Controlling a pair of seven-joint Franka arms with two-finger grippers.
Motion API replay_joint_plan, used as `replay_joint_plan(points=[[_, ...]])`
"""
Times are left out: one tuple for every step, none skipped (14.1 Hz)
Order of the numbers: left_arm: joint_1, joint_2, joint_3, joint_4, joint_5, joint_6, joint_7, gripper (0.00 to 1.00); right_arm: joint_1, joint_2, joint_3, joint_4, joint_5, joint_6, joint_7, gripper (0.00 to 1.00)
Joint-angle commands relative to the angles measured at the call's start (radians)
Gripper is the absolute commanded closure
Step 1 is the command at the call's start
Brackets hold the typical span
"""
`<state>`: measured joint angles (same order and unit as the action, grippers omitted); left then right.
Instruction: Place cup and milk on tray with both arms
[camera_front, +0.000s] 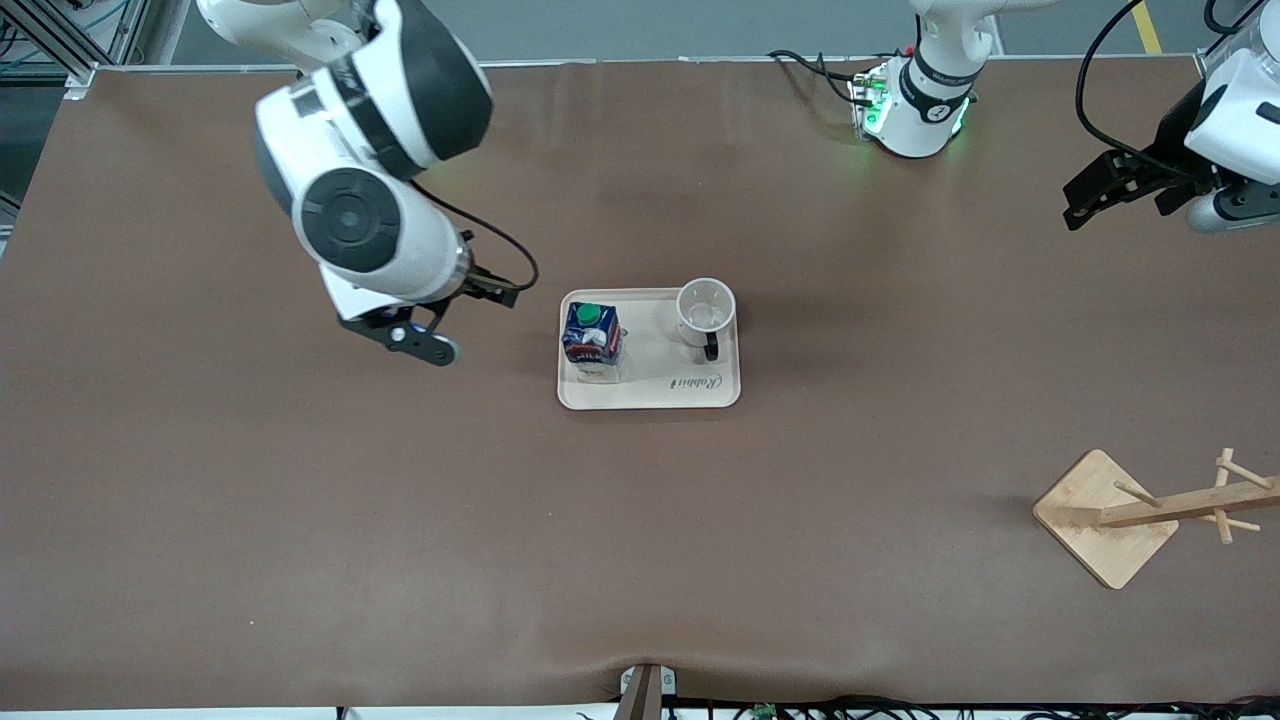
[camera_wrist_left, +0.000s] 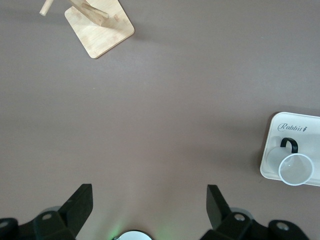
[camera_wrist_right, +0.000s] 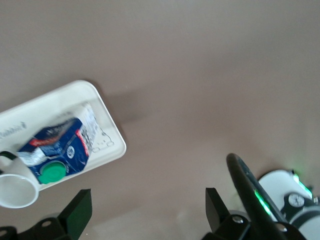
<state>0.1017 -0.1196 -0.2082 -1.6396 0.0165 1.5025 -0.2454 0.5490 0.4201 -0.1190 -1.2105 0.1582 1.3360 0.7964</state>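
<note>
The cream tray (camera_front: 640, 392) lies at the table's middle. The dark-blue milk carton (camera_front: 592, 338) with a green cap stands on it at the right arm's end. The white cup (camera_front: 705, 312) with a black handle stands upright on its corner toward the left arm's base. My right gripper (camera_front: 447, 318) is open and empty, up over the bare table beside the tray's milk end. Its wrist view shows the tray (camera_wrist_right: 107, 125), milk (camera_wrist_right: 60, 147) and cup (camera_wrist_right: 15, 187) off to one side of the gripper (camera_wrist_right: 148, 200). My left gripper (camera_front: 1100, 195) is open and empty, high over the table's left-arm end. Its wrist view shows its gripper (camera_wrist_left: 150, 200), the cup (camera_wrist_left: 295, 169) and the tray (camera_wrist_left: 272, 150).
A wooden rack with a square base (camera_front: 1105, 515) and pegs stands near the front camera at the left arm's end; it also shows in the left wrist view (camera_wrist_left: 100, 27). The left arm's base (camera_front: 915, 105) glows green at the table's robot edge. A cable loops by the right wrist.
</note>
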Motion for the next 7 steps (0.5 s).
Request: replay_joint_plan(points=[[0.006, -0.009, 0.007, -0.009, -0.012, 0.012, 0.017, 0.00, -0.087, -0.007, 0.004, 0.115, 0.024, -0.029, -0.082, 0.00], [0.006, -0.009, 0.006, -0.012, -0.012, 0.012, 0.018, 0.00, -0.122, -0.007, 0.002, 0.129, 0.024, -0.023, -0.080, 0.00], [0.003, -0.009, 0.006, -0.016, -0.013, -0.002, 0.009, 0.00, -0.164, -0.009, 0.005, 0.161, 0.024, -0.029, -0.088, 0.00], [0.003, -0.009, 0.004, -0.013, -0.012, -0.008, 0.017, 0.00, -0.184, -0.017, 0.007, 0.175, 0.023, -0.037, -0.089, 0.00], [0.004, -0.009, 0.003, -0.013, -0.015, -0.008, 0.018, 0.00, -0.205, -0.062, 0.002, 0.172, 0.020, -0.049, -0.107, 0.00], [0.003, -0.009, 0.003, -0.013, -0.015, -0.008, 0.017, 0.00, -0.269, -0.101, 0.002, 0.145, 0.021, -0.063, -0.170, 0.00], [0.003, -0.011, 0.003, -0.013, -0.013, -0.010, 0.017, 0.00, -0.329, -0.125, 0.002, 0.103, 0.021, -0.064, -0.277, 0.00]])
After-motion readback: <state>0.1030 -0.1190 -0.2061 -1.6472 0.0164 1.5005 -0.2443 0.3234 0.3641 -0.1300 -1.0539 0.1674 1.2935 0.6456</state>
